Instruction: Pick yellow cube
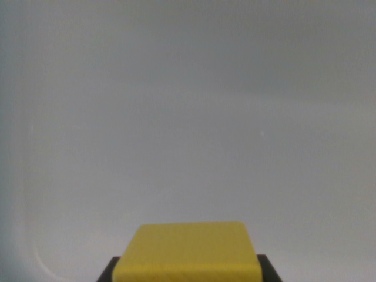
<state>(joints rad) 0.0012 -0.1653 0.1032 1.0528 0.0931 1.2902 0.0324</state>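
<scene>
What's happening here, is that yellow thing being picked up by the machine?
This is a camera on the robot's wrist. A yellow cube sits at the bottom middle of the picture, with dark parts, probably of the hand, showing on either side of it. It looks as if the cube sits between them, but whether they grip it cannot be told. Behind it is only a plain, pale grey surface, with nothing else in sight.
</scene>
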